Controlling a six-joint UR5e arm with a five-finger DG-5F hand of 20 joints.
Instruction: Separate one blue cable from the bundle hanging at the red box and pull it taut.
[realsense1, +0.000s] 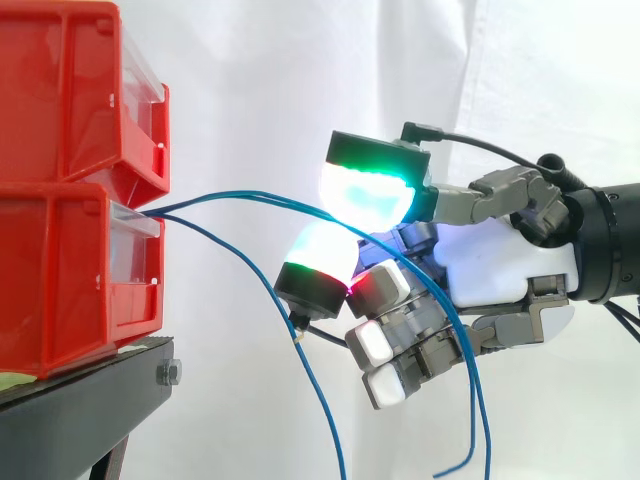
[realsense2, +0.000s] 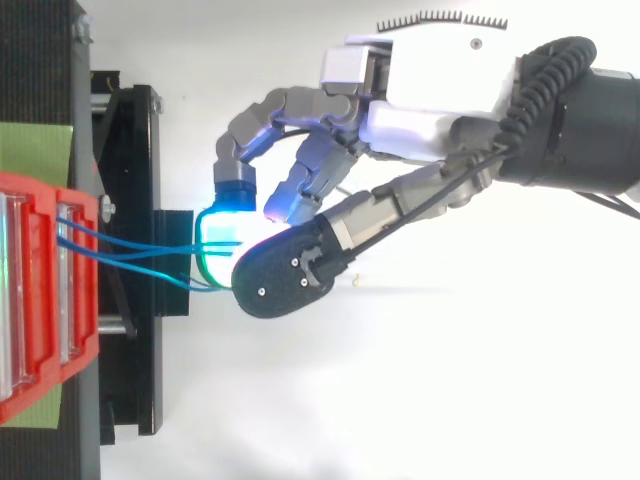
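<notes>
Hand (realsense1: 500, 260) comes in from the right, closed in a pinch. Two thick rounded pads (realsense1: 370, 190) sit nearly together, the upper glowing green-white, the lower white with a red edge. A thin blue cable (realsense1: 250, 197) runs between them. Can't tell if one strand or two is in the pinch; the arc looks doubled in side view. Other fingers are curled under the glossy white palm, with square pads glowing white and red. Finger links are grey, blocky segments.

Cable exits at the clear plastic front of the lower red bin (realsense1: 70, 290) and rises in a shallow arc to the pads, not straight. It then passes in front of the hand and drops off the bottom edge. A second strand (realsense1: 283, 315) from the same spot hangs free in a long slack curve, close beside the lower pad.

In top view the strands (realsense2: 130, 245) run close together from the bin to the glowing pad, thin with a smooth round jacket.

Bins are glossy moulded plastic. The upper red bin (realsense1: 60, 90) is stacked on the lower, both on a matte black stand (realsense1: 90, 400) with a bolt head at its corner. White curtain (realsense1: 250, 80) hangs behind in soft folds.
</notes>
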